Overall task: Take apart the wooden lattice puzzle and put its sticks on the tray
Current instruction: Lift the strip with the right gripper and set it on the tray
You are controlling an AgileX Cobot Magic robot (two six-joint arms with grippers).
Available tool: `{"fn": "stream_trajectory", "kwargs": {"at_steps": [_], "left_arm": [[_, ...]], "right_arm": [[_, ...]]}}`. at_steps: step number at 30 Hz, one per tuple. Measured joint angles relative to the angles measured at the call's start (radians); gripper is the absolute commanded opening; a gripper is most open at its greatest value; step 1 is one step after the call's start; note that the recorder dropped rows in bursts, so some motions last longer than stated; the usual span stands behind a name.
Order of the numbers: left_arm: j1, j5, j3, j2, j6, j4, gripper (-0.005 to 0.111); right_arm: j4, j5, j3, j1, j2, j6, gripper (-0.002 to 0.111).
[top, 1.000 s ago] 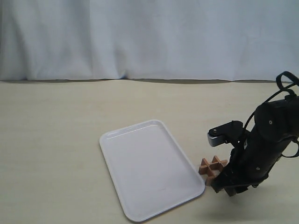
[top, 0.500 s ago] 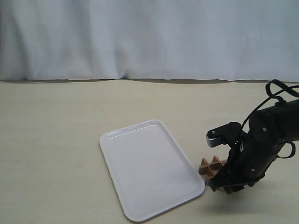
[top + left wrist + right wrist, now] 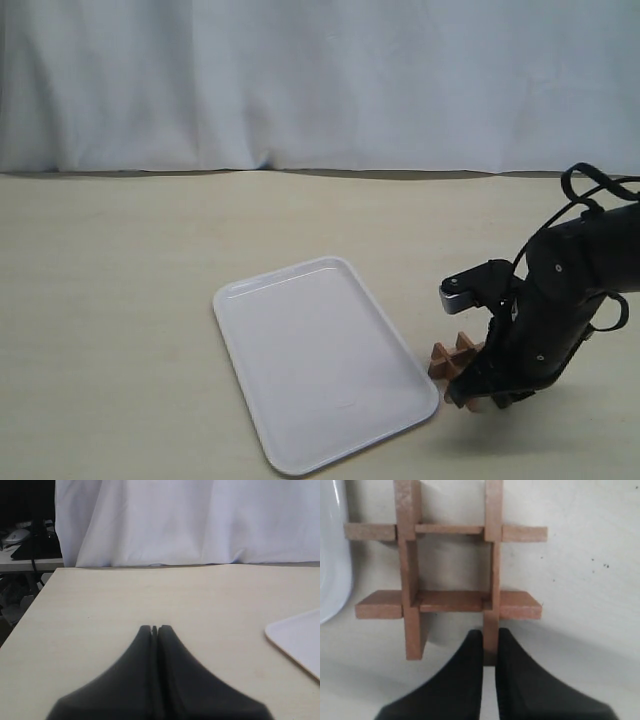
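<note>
Lower than a second ago, the right hand (image 3: pixel 490 649) has sunk toward the worktop (image 3: pixel 120 300) and its fingers have gone from spread to clenched; they now pinch the near end of one stick (image 3: pixel 493 555), gripping only its tip, which I judge a hold that could slip; that bar sits locked in the wooden lattice puzzle (image 3: pixel 447 570), which is whole, all four bars crossed, lying flat on the worktop just beside the tray (image 3: pixel 320 370) near its right corner, not on it; whether it touches the rim I cannot tell; to free the bar well, draw it slowly and squarely out of its notches without twisting, or the whole grid will likely drag along; the left hand (image 3: pixel 155 628), clenched on nothing over bare worktop, could come across to pin the grid.
</note>
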Motion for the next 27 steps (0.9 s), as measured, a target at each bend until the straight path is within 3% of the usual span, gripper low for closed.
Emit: {"fn": "stream_trajectory", "kwargs": {"at_steps": [9, 15, 22, 27], "left_arm": [[0.0, 0.0, 0.0, 0.0, 0.0, 0.0, 0.0], [0.0, 0.0, 0.0, 0.0, 0.0, 0.0, 0.0], [0.0, 0.0, 0.0, 0.0, 0.0, 0.0, 0.0], [0.0, 0.0, 0.0, 0.0, 0.0, 0.0, 0.0]], "right_arm": [[0.004, 0.07, -0.036, 0.0, -0.052, 0.002, 0.005], [0.141, 0.042, -0.04, 0.011, -0.177, -0.096, 0.005], [0.198, -0.011, -0.093, 0.206, -0.201, -0.151, 0.005], [0.206, -0.016, -0.233, 0.326, -0.1, -0.133, 0.005]]}}
